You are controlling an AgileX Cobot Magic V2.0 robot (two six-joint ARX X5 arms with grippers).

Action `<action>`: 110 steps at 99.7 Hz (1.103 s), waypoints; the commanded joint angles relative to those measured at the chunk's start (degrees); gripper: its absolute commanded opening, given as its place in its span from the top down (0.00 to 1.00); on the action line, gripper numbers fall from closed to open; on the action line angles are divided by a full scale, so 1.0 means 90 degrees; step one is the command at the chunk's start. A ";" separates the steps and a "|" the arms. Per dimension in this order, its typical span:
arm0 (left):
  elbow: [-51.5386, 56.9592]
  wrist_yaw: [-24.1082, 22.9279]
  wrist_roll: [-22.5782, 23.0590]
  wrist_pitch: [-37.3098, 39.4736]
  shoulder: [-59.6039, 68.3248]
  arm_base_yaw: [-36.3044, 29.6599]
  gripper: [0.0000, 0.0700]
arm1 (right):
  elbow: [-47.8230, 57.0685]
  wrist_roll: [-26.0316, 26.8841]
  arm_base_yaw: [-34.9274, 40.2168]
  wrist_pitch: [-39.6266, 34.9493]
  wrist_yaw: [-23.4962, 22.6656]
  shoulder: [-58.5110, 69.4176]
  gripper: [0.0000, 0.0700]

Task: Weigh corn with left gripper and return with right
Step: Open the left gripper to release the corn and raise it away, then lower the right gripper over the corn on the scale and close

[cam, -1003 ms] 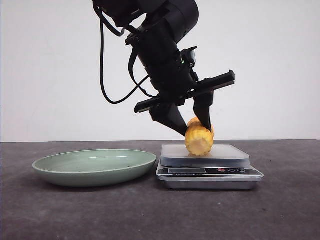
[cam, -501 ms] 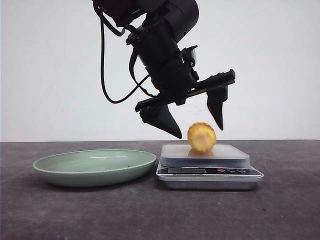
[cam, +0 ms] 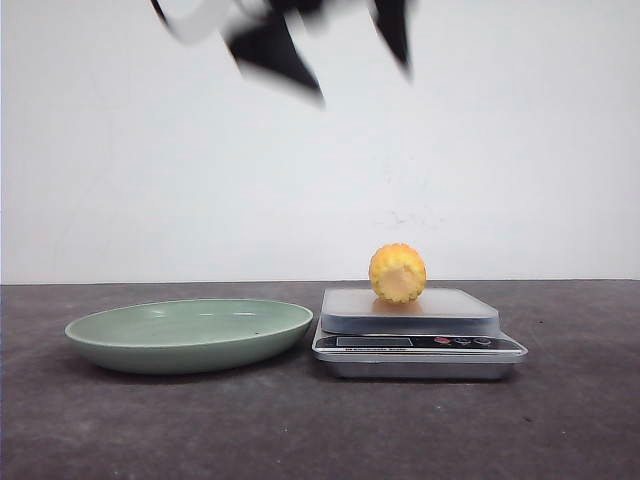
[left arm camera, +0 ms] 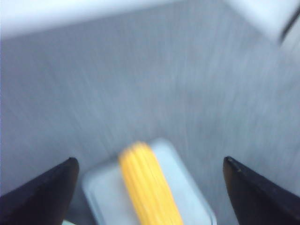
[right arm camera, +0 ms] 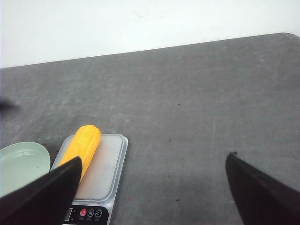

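Note:
The corn [cam: 398, 273] lies alone on the platform of the silver scale [cam: 410, 322], its pale cut end facing the front camera. My left gripper [cam: 335, 60] is high above it at the top of the front view, blurred, open and empty. The left wrist view is blurred too: it looks down on the corn [left arm camera: 149, 185] and the scale [left arm camera: 194, 197] between the wide-spread fingers, gripper [left arm camera: 150, 161]. My right gripper [right arm camera: 152, 159] is open and empty, with the corn [right arm camera: 83, 146] and scale [right arm camera: 103, 173] beside one finger. It is out of the front view.
A shallow green plate [cam: 190, 333] sits on the dark table left of the scale; its rim [right arm camera: 23, 164] also shows in the right wrist view. A white wall stands behind the table.
My left gripper let go of the corn, opened and rose quickly to the top of the front view. The corn rolled slightly and rests on the scale.

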 commanded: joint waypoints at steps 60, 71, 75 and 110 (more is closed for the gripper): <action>-0.0107 -0.1061 0.0338 -0.4080 -0.4881 0.1314 0.16 | 0.0136 0.0012 0.1049 0.0850 -0.0306 0.0731 0.10; -0.0284 -0.1348 0.0119 -0.4461 -0.5578 0.1314 0.16 | 0.0136 0.0039 0.1464 0.1134 -0.0282 0.1268 0.04; -0.0362 -0.1506 0.0100 -0.4643 -0.5819 0.1314 0.16 | 0.0136 0.0080 0.1639 0.1282 -0.0284 0.1472 0.04; -0.1899 -0.1457 -0.0374 -0.5139 -0.7677 0.1311 0.16 | 0.0138 0.0495 0.3126 0.2739 0.0512 0.3623 0.04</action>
